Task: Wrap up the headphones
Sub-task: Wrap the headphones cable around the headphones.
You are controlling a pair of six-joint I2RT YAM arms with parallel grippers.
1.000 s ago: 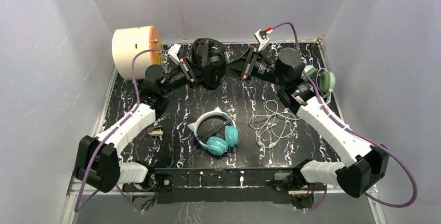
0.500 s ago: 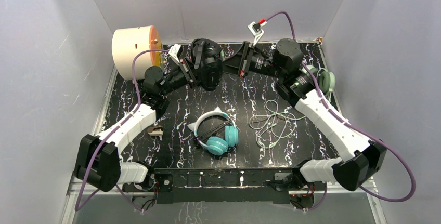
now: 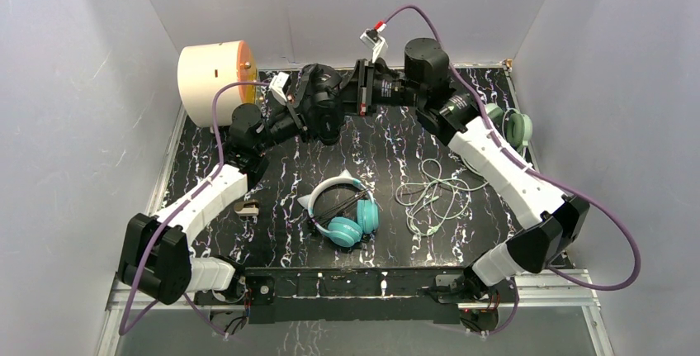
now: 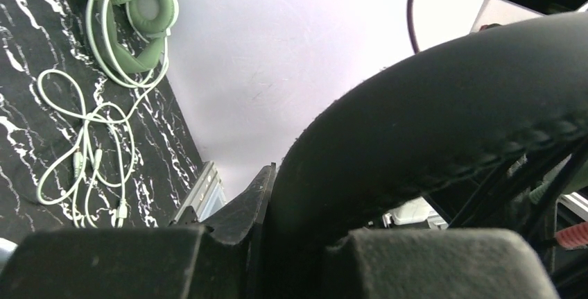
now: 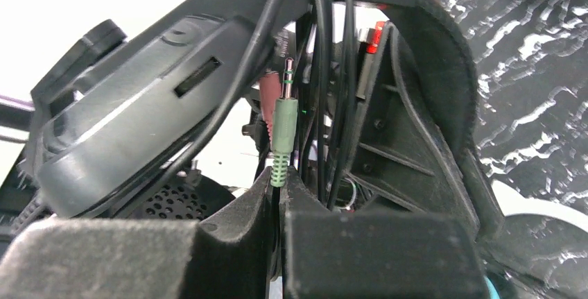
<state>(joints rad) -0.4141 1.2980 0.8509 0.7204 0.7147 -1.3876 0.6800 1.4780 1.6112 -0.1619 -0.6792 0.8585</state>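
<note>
Three headsets: the black headset (image 3: 323, 106) is being held between the two arms at the far edge of the worktop (image 3: 388, 154), a little left of its middle; the teal headset (image 3: 347, 211) with the white cat-ear band is lying near the middle of the near edge; the sage-green headset (image 3: 513, 127) is lying by the right edge, toward the far right corner.
Left jaws: clamping the black headset's padded headband (image 4: 430, 125), which is filling much of the left wrist view.
Right jaws: pressing together on the base of a green jack plug (image 5: 282, 139), whose metal tip is pointing up among black cords (image 5: 319, 70) that are running across the headset's frame.
Light cable (image 3: 433, 195): lying in loose loops on the worktop between the teal and sage-green headsets, with strands running up to the sage-green one.
Cream drum (image 3: 210, 79): sitting at the far left corner, its orange face turning toward the black headset.
Small tan object (image 3: 246, 206): lying just beside the left arm (image 3: 206, 195); too small to identify.
</note>
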